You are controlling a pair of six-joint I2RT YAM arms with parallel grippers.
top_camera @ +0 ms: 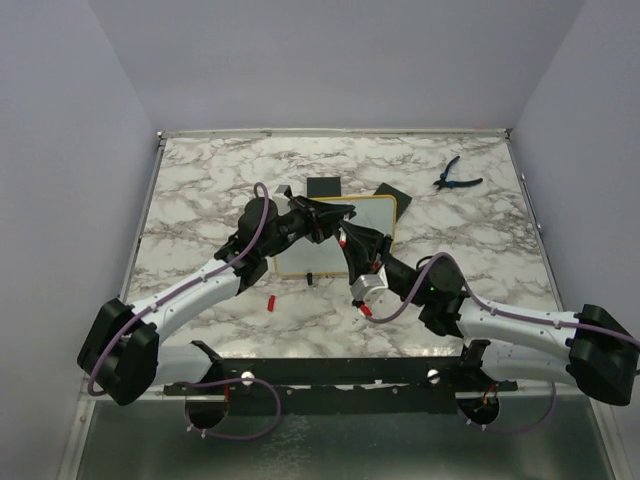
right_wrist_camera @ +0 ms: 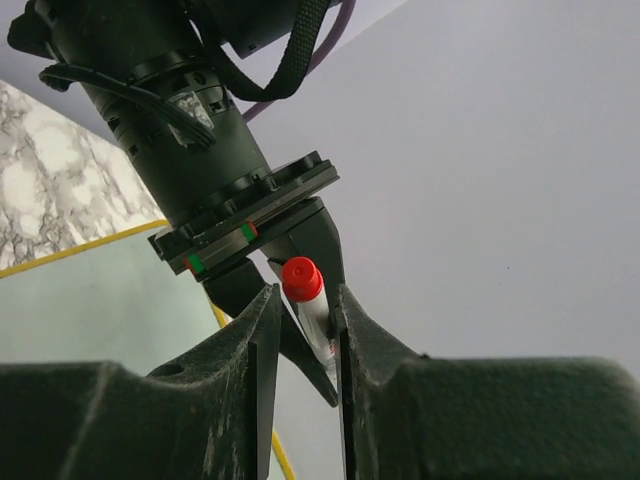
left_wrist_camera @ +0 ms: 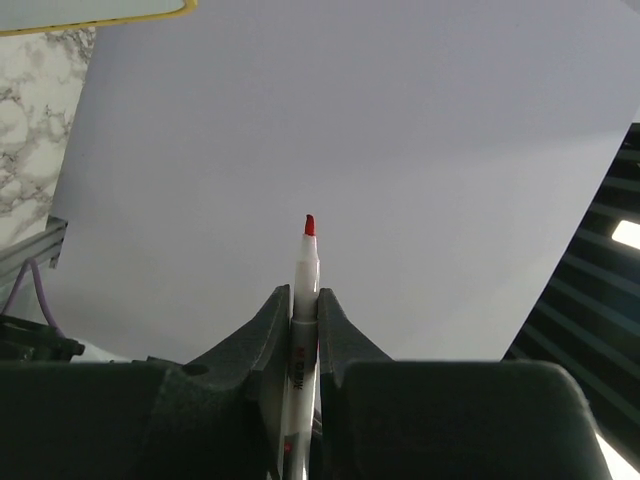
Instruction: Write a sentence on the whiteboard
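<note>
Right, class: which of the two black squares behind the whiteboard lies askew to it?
The right-hand square, by the whiteboard's far right corner; the left square lies parallel to its far edge.

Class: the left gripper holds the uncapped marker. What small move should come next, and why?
Probably the right gripper should back away from the marker. The left gripper clamps its barrel with the red tip bare, the right jaws stand slack around its rear end, and the whiteboard lies beneath.
</note>
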